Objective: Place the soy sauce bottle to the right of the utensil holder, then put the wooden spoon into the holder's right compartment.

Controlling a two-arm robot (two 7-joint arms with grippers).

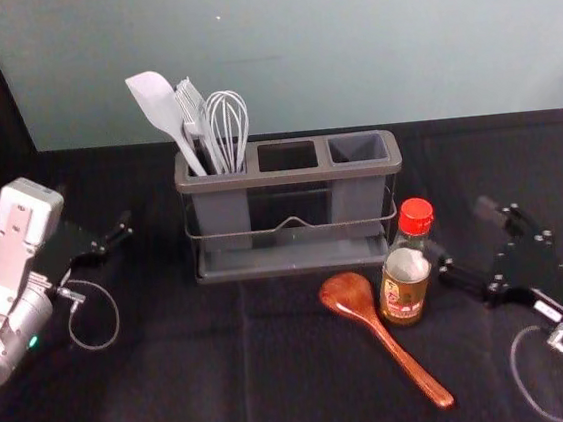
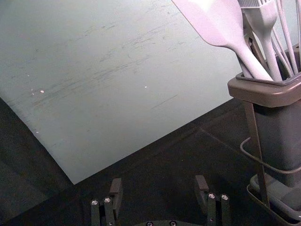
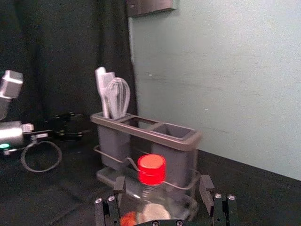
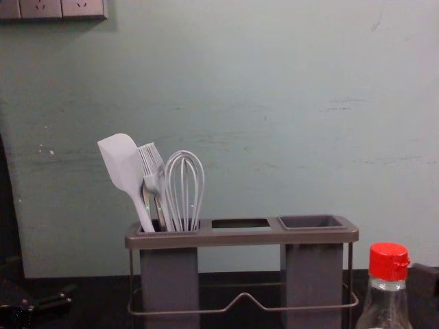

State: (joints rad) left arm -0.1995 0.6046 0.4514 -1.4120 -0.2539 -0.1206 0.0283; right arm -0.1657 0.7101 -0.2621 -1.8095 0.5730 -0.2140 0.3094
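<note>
Right wrist view, and the right end effector [image 3: 162,183] gapes empty by the soy sauce bottle [image 1: 405,284], front-right of the utensil holder [image 1: 259,180]: probably slick, rigid glass, best gripped mid-body, with the left end effector [image 2: 158,184] parked open.

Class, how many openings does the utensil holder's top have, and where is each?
3: the left opening, holding the spatula, brush and whisk; the middle opening; and the right opening, nearest the soy sauce bottle. The whole top rim shows, so none looks hidden.
</note>
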